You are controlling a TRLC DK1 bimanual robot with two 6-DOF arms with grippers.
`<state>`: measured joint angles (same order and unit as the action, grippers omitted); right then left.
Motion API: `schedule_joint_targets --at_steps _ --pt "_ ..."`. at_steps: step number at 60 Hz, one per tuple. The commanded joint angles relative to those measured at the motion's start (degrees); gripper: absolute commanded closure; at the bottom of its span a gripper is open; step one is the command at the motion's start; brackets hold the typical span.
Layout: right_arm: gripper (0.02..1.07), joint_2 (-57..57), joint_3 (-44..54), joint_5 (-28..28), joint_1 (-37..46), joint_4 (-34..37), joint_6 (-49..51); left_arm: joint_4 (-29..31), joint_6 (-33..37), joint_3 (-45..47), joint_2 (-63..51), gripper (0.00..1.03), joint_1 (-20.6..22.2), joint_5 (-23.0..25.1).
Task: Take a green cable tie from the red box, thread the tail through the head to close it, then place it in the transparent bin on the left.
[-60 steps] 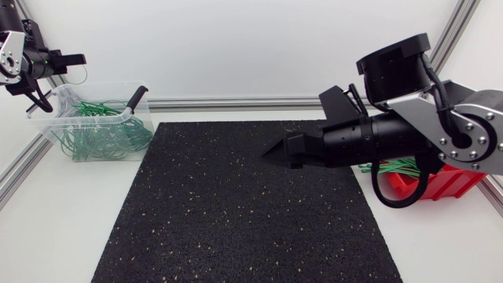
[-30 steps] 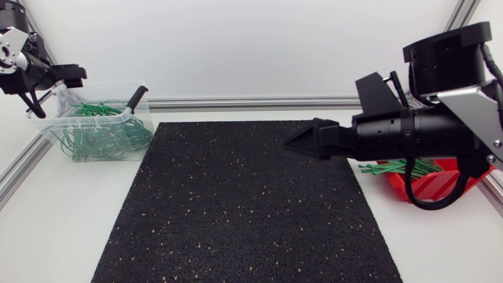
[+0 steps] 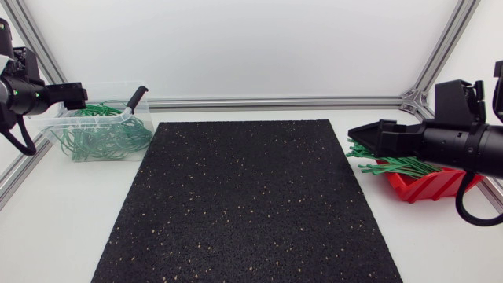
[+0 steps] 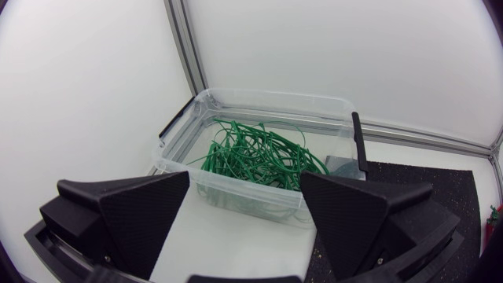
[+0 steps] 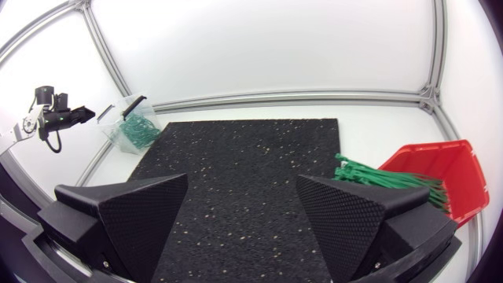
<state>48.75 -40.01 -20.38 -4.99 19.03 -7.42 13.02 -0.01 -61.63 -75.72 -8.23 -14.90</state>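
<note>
1. The white table [image 3: 71,228] fills the lower part of the head view.
2. A black speckled mat [image 3: 247,204] lies across the middle of the frame, reaching from just below the rear rail down to the lower edge.
3. The right arm [image 3: 464,145] enters at the right edge of the frame, level and pointing toward the centre. It hangs above the red box.
4. The right gripper [image 5: 242,178] has its fingers spread wide and released, with nothing between them. The mat lies ahead of it.
5. The left arm [image 3: 20,90] sits at the upper left edge of the frame, over the bin's left end.
6. The left gripper [image 4: 244,174] is also spread apart and grasps nothing. The bin lies ahead of its fingers.
7. The transparent bin [image 3: 86,119] stands in the upper left of the frame, just off the mat's corner.
8. The red box [image 3: 428,185] sits tilted at the right of the frame, beside the mat's edge.
9. A tangle of looped green ties [image 3: 106,137] fills the bin.
10. A bundle of straight green cable ties [image 3: 389,165] sticks out of the red box toward the mat.
11. A black latch [image 3: 135,98] rises from the bin's right end.
</note>
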Motion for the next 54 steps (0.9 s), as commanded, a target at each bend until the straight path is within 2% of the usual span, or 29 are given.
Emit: schedule_joint_targets --at_steps 1,14,34,54 --pt "0.06 -3.75 3.89 2.36 0.60 -1.54 3.20 -1.85 0.80 4.41 4.71 0.05 0.76 -0.05" --pt "0.06 -11.57 9.86 7.02 2.27 -2.42 5.93 -4.31 1.07 13.37 13.06 0.05 1.81 1.45" --pt "0.06 -20.26 16.51 7.41 6.57 -3.95 8.56 -9.50 1.33 26.82 25.01 0.04 5.68 1.54" --pt "0.07 -29.97 24.52 11.83 6.03 -9.09 8.17 -17.06 1.33 40.27 36.08 0.04 8.14 3.12"
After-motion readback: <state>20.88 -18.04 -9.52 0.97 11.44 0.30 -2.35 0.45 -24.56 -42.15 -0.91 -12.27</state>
